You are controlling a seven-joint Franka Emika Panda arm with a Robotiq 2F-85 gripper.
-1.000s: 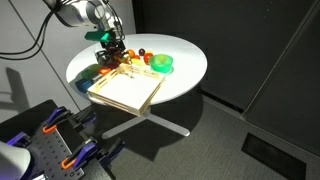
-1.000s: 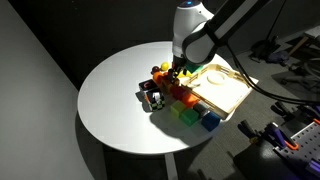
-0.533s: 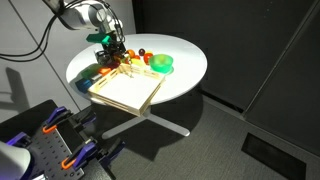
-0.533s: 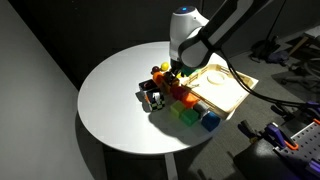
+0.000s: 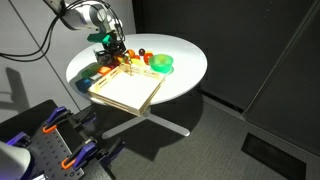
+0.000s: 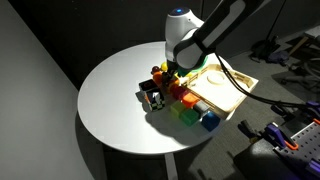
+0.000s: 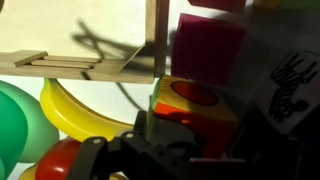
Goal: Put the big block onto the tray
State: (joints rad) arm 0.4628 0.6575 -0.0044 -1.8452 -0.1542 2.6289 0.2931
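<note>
Bright white table (image 5: pixel 185 68) beneath the gripper (image 5: pixel 109 50), dark surroundings; wrist view blurred near the gripper, hard shadows beyond.

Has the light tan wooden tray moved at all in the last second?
No. The light tan wooden tray lies in the same spot against the white round table's edge in both exterior views.

Light wood tray (image 5: pixel 130 92) — smooth table (image 5: pixel 186 64)
</note>
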